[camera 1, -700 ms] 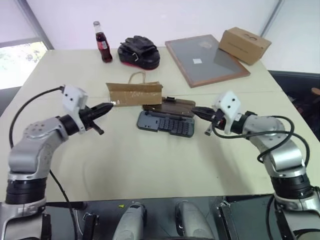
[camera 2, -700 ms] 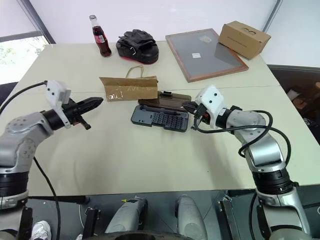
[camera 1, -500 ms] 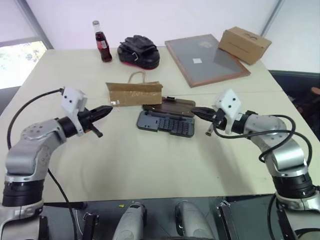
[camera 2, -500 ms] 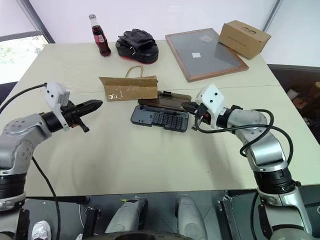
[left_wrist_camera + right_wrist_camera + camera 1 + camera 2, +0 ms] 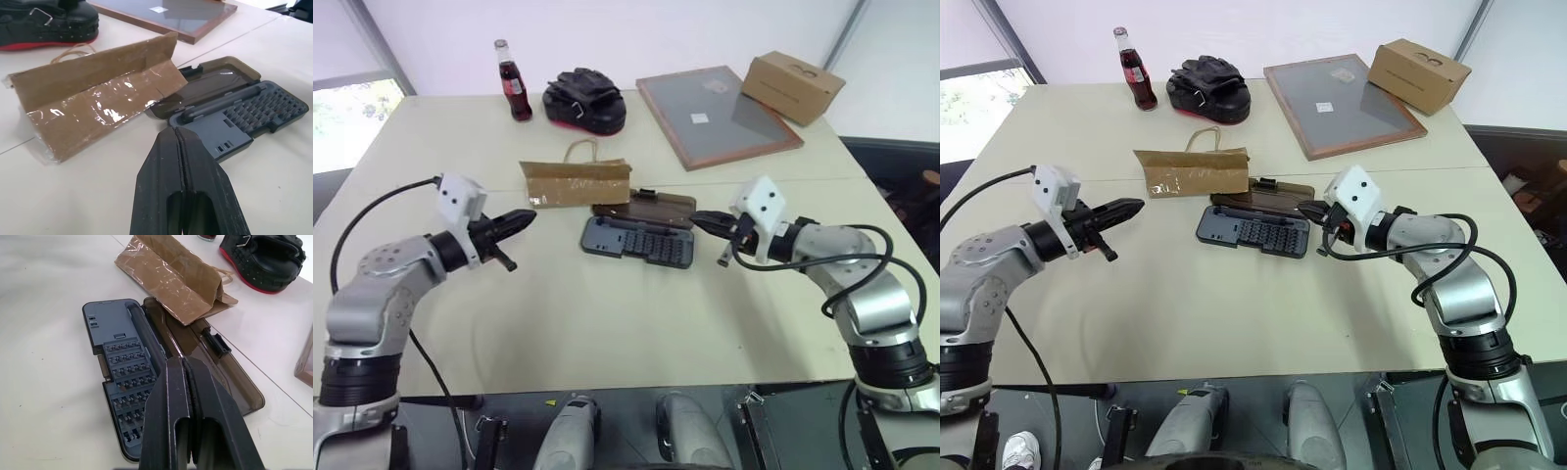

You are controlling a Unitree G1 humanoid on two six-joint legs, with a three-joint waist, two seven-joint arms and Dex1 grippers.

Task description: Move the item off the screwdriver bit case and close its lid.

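**Light bag first, then the thin lid**

Since the bag (image 5: 576,183) is thin kraft paper, expect it to be light, floppy and easily crumpled; you could pinch its upright fold or a loop handle. It sits centre frame, one corner overlapping the open lid (image 5: 646,208) behind the case (image 5: 639,241). That lid looks thin and slick; push near its latch. Left gripper (image 5: 524,217) and right gripper (image 5: 698,217) are both clenched, empty.
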